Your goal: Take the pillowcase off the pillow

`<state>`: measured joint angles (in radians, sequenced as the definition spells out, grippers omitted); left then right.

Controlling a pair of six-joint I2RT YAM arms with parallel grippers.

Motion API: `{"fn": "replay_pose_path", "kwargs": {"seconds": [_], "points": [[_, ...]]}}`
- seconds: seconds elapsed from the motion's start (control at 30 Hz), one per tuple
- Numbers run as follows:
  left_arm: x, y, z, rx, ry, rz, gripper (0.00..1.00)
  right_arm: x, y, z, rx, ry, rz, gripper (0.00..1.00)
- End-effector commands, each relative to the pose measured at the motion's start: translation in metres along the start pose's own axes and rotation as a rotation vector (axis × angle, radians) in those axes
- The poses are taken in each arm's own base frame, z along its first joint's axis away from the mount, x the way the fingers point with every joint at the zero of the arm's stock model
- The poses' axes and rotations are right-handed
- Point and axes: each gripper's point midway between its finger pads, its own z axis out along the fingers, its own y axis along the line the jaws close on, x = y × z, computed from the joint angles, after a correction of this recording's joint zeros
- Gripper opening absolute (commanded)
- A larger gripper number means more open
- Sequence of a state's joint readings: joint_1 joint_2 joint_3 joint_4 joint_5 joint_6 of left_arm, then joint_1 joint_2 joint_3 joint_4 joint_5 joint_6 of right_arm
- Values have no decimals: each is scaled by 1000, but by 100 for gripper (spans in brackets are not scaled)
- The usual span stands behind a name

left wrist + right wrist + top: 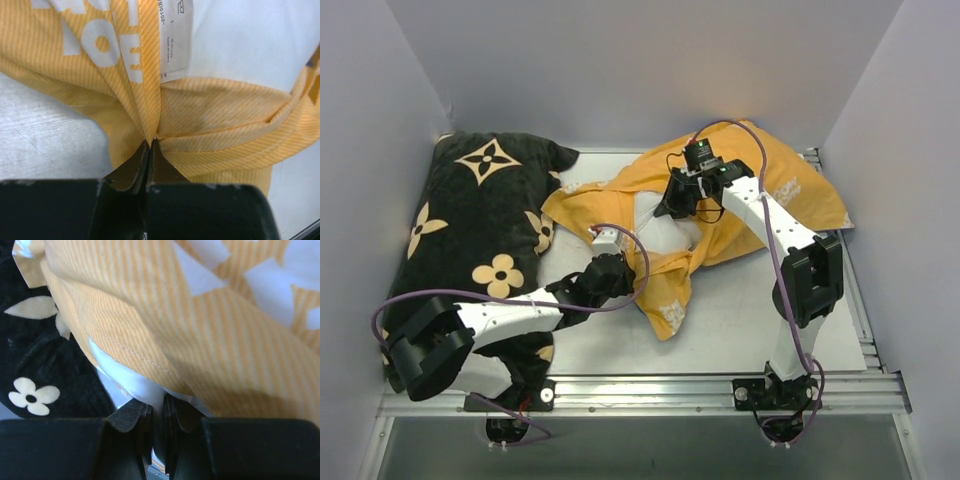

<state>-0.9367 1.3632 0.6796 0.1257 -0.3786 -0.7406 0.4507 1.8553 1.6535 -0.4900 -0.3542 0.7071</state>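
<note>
The orange-yellow pillowcase (775,190) lies crumpled across the middle and right of the table, with its white lettering showing. The white pillow (655,228) shows through its opening. My left gripper (600,232) is shut on a bunched hem of the pillowcase (100,90); in the left wrist view the gripper (151,141) pinches the orange fabric beside a white care label (176,40), with the pillow (245,45) behind. My right gripper (678,208) reaches in from above. In its wrist view the gripper (158,402) is shut on white pillow fabric (132,385) under the pillowcase edge (200,330).
A black cushion with tan flower marks (480,220) fills the left side and touches the pillowcase; it also shows in the right wrist view (35,350). Grey walls enclose the back and sides. Bare table (750,310) lies in front of the pillowcase, ending at a metal rail (720,385).
</note>
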Motion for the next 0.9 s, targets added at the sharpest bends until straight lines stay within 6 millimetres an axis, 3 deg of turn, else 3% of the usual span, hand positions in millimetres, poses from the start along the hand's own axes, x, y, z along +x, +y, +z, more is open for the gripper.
{"fn": "replay_pose_path", "kwargs": {"seconds": [0.0,0.2,0.33,0.47,0.6,0.63,0.67,0.7,0.73,0.77,0.8,0.83,0.87], "points": [[104,38,-22,-59,331,122,0,-125,58,-94,-190,-497,16,0],[136,70,-28,-152,403,98,0,-143,58,-125,-205,-570,23,0],[142,76,-26,-179,417,104,0,-150,63,-147,-232,-593,22,0],[133,75,-22,-197,383,90,0,-139,72,-157,-267,-569,-5,0],[107,69,-10,-201,328,10,0,-104,55,-158,-257,-532,-9,0],[94,66,-4,-188,301,-33,0,-96,58,-178,-289,-564,-21,0],[87,64,-2,-183,284,-58,0,-74,35,-156,-248,-509,0,0],[80,62,0,-176,267,-72,0,-63,30,-156,-257,-500,1,0],[65,55,3,-165,232,-88,0,-48,27,-168,-282,-511,1,0],[56,53,5,-167,209,-92,2,-25,6,-145,-257,-461,21,0],[48,51,5,-173,188,-91,2,-9,-4,-138,-253,-437,28,0],[43,52,4,-190,185,-88,4,4,-6,-146,-274,-450,13,0],[27,44,7,-183,150,-94,7,16,-13,-140,-265,-430,11,0]]}}
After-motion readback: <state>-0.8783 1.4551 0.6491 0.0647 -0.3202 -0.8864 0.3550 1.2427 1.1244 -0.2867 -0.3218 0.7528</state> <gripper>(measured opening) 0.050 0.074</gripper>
